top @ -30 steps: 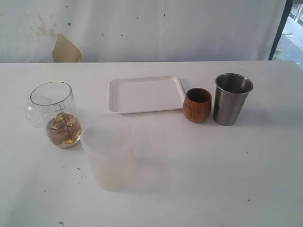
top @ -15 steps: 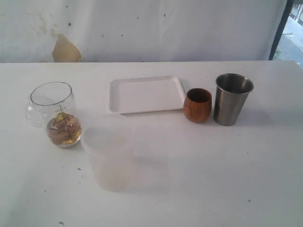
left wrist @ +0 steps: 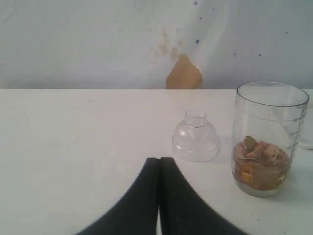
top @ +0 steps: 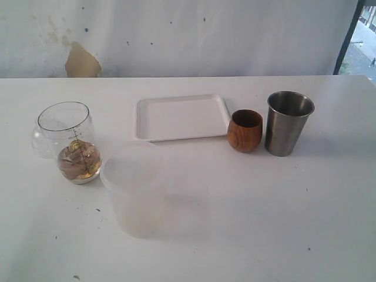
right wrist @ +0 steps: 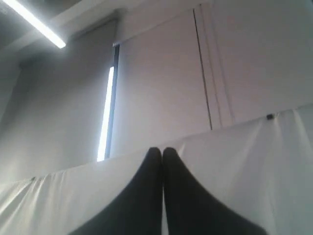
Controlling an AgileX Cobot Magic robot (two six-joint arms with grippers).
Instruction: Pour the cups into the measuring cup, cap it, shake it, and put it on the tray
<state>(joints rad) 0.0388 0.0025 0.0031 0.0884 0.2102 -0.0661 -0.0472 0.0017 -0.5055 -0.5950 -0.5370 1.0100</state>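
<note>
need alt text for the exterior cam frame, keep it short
A white table holds a clear measuring cup with brownish contents at left, a clear dome cap just behind it, and a frosted plastic tub nearest the camera. Farther back sit a white tray, a small wooden cup and a steel tumbler. No robot arm is visible.

Nothing on the table [top: 276,235] has visibly moved.
</note>
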